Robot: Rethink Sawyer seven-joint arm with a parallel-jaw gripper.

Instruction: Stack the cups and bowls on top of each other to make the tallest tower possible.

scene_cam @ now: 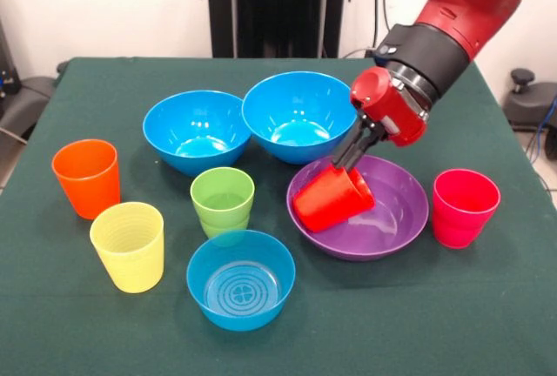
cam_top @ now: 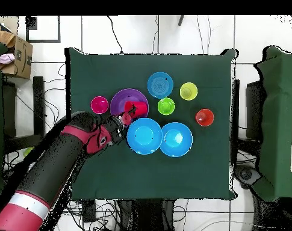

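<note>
- We see the red-and-black gripper (scene_cam: 348, 160) clamped on the rim of the red plastic cup (scene_cam: 332, 197), which hangs tipped on its side over the wide glossy purple bowl (scene_cam: 396, 216).
- The cup's long axis slants in the front view, mouth toward 1 o'clock, base toward 7 (not upright).
- Nearest of the two large blue bowls (scene_cam: 298, 115) sits at about 11 o'clock from the gripper, just beside the purple one.
- No tower stands yet, we judge.

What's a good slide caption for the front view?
Pincer grips a tilted red cup over the purple bowl, with other cups and bowls unstacked on the green table.
</note>
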